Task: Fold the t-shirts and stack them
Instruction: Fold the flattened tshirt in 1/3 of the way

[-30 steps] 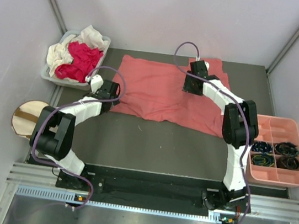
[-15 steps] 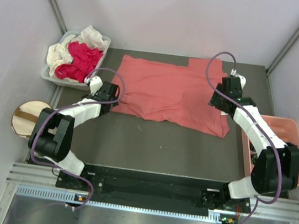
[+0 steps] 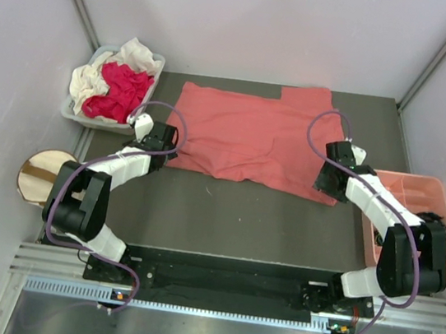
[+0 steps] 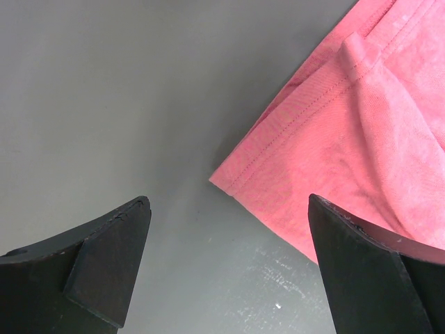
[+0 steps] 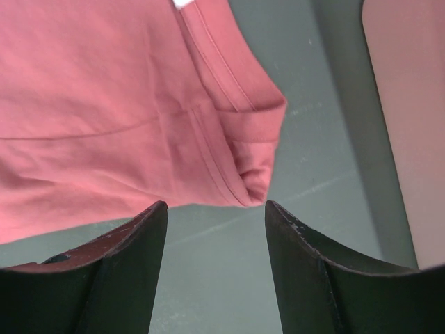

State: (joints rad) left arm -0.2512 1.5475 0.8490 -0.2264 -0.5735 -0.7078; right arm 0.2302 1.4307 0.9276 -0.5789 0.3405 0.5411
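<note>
A large salmon-pink t-shirt [image 3: 252,134] lies spread flat across the far half of the dark table. My left gripper [image 3: 167,153] hovers at its near-left corner, wide open; in the left wrist view that hemmed corner [image 4: 292,160] points down between the fingers, and the left gripper [image 4: 228,202] holds nothing. My right gripper [image 3: 325,186] sits at the near-right corner, open and empty. In the right wrist view the doubled-over corner [image 5: 254,156] lies just beyond the right gripper [image 5: 215,206]. A magenta-red t-shirt [image 3: 121,90] and a cream-white t-shirt [image 3: 90,78] are piled in the bin.
A grey bin [image 3: 156,62] holding the crumpled shirts stands at the far left corner. A salmon-pink compartment tray [image 3: 410,187] with dark rings sits at the right edge, close to my right arm. A round wooden disc [image 3: 39,174] lies off the table's left side.
My right arm swung from the shirt's far middle out to the right, then came down to the near-right corner. The left arm and the shirt stayed put.
</note>
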